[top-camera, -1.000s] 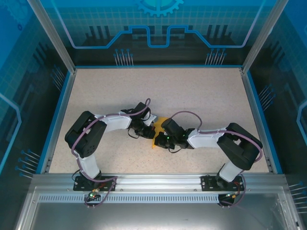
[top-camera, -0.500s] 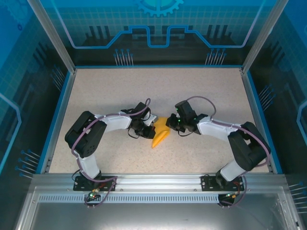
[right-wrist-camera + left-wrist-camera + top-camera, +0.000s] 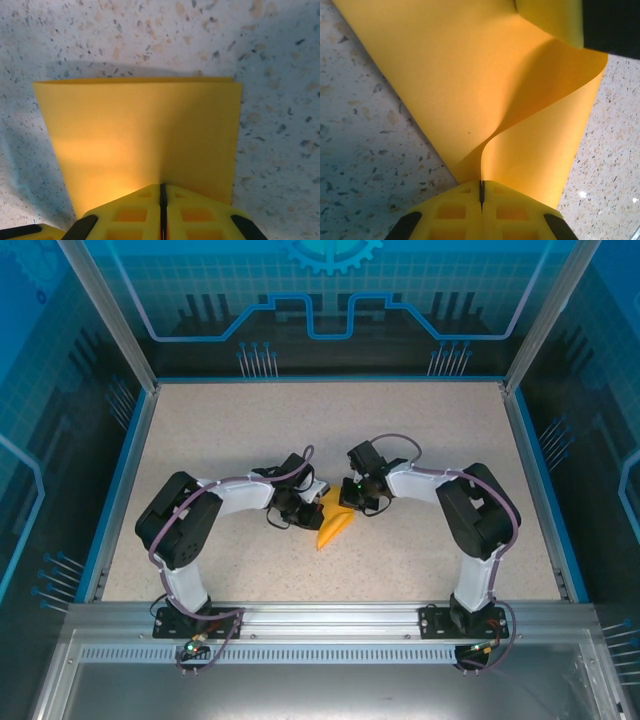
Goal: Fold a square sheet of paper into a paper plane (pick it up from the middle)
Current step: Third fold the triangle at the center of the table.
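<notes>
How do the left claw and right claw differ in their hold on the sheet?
The left claw meets the sheet from its left, the right claw from the far right. Ahead of the left claw the sheet curls up; ahead of the right claw it is flat. Both are shut on it.

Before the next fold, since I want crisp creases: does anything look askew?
Yes. The sheet of paper buckles into an S-curve between the left end effector and the right end effector, both pinching it, instead of lying flat. No tear is visible.

Smooth, matt paper sheet — table speckled, stone-like, faint gloss.
</notes>
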### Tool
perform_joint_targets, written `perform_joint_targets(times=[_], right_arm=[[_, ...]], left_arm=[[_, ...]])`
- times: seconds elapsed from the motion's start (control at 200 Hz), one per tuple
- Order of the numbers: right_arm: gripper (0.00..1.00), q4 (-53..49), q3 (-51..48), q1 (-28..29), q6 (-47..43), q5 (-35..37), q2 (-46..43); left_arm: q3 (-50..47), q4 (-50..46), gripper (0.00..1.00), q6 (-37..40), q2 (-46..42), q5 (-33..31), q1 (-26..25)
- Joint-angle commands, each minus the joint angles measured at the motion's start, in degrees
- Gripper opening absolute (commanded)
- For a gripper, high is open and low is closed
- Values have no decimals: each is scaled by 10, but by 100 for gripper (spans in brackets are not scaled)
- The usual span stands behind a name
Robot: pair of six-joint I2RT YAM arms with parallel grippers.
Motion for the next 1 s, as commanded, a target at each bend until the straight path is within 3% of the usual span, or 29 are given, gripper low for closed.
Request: perform_joint_targets(times=[0.0,0.665,0.995], right_arm=[[9,-46,20,-1,-26,1,16],[9,-53,28,-1,-31,0,20],[12,-43,5,-6,-18,7,-85]], left_arm=[[16,-15,1,15,-10,16,0],[16,-27,1,16,14,-16,-1],[11,-23,1,18,32,-15,0]])
